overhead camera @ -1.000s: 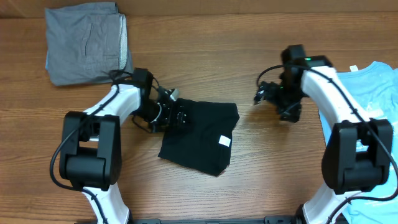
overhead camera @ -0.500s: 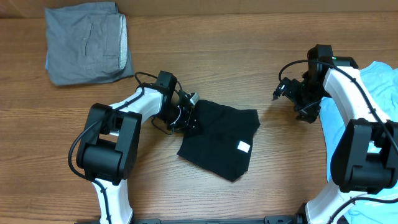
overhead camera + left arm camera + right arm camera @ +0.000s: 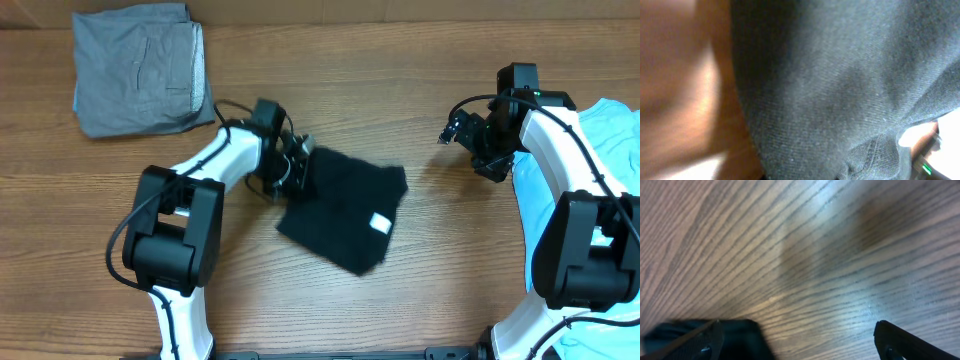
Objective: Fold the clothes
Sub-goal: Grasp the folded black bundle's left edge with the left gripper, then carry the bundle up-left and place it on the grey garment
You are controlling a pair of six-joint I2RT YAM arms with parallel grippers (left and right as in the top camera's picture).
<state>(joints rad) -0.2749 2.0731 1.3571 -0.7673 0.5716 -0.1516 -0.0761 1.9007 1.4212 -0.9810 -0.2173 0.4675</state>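
Note:
The black T-shirt (image 3: 340,208) lies folded and slanted on the wooden table, its small white label (image 3: 380,222) facing up. My left gripper (image 3: 298,170) is shut on the shirt's upper left edge. In the left wrist view, black fabric (image 3: 840,75) fills most of the picture and hides the fingers. My right gripper (image 3: 456,131) hovers open over bare wood to the right of the shirt. In the right wrist view its fingertips (image 3: 705,341) stand wide apart with table and a corner of the black shirt between them (image 3: 800,342).
A folded grey garment (image 3: 140,68) lies at the back left corner. A light-blue T-shirt (image 3: 615,150) lies at the right edge, partly under the right arm. Bare wood stretches between the black shirt and the right gripper.
My left gripper pushed the black shirt right while open, then shut on its edge and dragged it slightly back, turning it. The right arm swung to the right and stayed open.

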